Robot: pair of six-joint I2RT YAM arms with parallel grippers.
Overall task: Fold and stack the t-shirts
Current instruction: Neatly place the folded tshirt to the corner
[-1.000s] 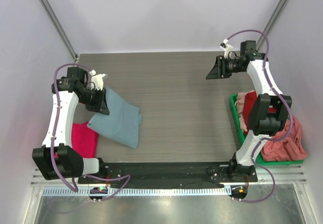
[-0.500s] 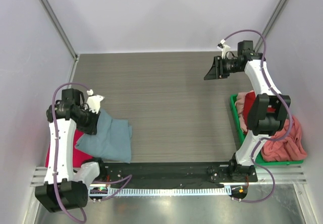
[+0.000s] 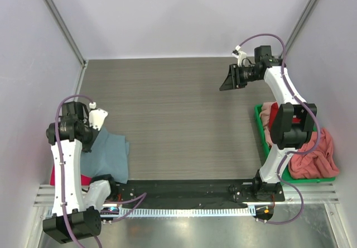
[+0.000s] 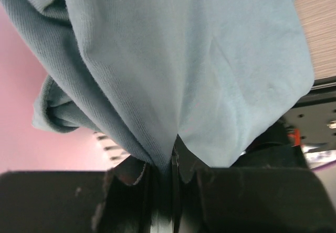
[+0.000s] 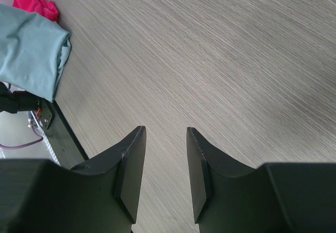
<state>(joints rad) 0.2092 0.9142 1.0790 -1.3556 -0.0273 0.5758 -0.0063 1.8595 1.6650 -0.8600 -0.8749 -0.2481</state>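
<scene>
A: Now, where do we log the grey-blue t-shirt (image 3: 113,154)?

B: We find it at the near left of the table (image 3: 178,103), lying partly over the magenta t-shirt (image 4: 18,138). The left gripper (image 4: 171,162) has its jaws pinched on an edge of the blue cloth.

A: And the right gripper (image 5: 165,138)?

B: Jaws spread, nothing between them, held above bare table at the far right. We note the salmon and red t-shirts (image 3: 315,158) heaped in the green bin (image 3: 259,126) by that arm's base.

Dusty grey-blue t-shirt (image 3: 111,153), magenta t-shirt (image 5: 37,2), green bin (image 3: 259,128) — table (image 3: 178,108) streaked grey wood-grain.
</scene>
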